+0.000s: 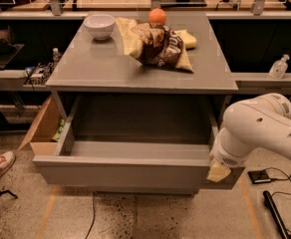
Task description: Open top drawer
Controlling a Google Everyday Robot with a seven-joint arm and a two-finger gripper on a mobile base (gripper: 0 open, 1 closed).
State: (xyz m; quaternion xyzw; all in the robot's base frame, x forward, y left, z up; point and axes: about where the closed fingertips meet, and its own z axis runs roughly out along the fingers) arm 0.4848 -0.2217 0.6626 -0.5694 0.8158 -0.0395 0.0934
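Note:
The top drawer (120, 169) is a wide grey drawer with a flat handleless front. It stands pulled far out of the grey cabinet (135, 68), and its deep grey box shows empty inside. My gripper (219, 171) is at the right end of the drawer front, at its top edge. My white arm (265, 128) comes in from the right and covers most of the gripper. The two lower drawer fronts are hidden behind the open drawer.
On the cabinet top lie a white bowl (99, 25), an orange (157, 16), a brown chip bag (158, 46) and a yellow sponge (187, 38). A cardboard box (41, 128) stands at the left. Cables and a black device (261, 176) lie on the floor at the right.

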